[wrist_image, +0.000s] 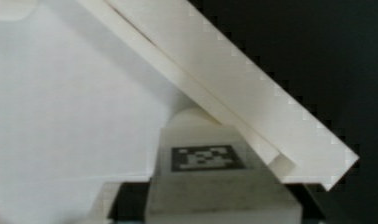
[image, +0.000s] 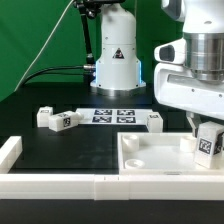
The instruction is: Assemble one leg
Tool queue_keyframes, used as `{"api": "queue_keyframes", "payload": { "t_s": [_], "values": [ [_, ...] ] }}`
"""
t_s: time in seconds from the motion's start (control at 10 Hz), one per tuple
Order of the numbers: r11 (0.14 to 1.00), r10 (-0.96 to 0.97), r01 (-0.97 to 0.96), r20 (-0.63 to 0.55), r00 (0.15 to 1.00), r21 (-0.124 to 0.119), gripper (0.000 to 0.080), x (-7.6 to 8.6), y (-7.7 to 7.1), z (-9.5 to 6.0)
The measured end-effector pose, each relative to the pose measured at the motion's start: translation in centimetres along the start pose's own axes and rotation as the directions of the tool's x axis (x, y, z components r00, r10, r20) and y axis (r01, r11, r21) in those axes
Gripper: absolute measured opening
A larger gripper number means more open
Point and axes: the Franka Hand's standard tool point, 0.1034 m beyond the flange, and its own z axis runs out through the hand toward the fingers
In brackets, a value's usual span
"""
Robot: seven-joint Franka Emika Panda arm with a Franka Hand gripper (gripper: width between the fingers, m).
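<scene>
My gripper (image: 207,132) is shut on a leg (image: 209,143), a small white block with a black-and-white tag, and holds it upright over the right corner of the large white square panel (image: 150,158). In the wrist view the held leg (wrist_image: 207,160) fills the space between the dark fingers (wrist_image: 133,203), its tag facing the camera, with the panel's raised rim (wrist_image: 221,80) running diagonally behind it. Whether the leg touches the panel's corner socket I cannot tell.
Three more legs lie on the black table: two at the exterior view's left (image: 45,117) (image: 63,121) and one nearer the middle (image: 154,120). The marker board (image: 113,115) lies behind them. A white rail (image: 50,184) borders the front and left.
</scene>
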Motion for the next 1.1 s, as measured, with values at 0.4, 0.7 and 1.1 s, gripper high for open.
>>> {"api": "queue_keyframes", "payload": {
  "t_s": [0.4,0.7,1.1],
  "values": [
    [0.995,0.102,-0.102,0.006,0.995,0.004,0.0297,-0.07,-0.05,0.0],
    [0.974,-0.224,0.224,-0.009,0.974,-0.009,0.06,0.0,-0.04,-0.02],
    [0.741,-0.671,0.671,-0.006,0.741,-0.037,0.0648,0.22,-0.02,-0.09]
  ]
}}
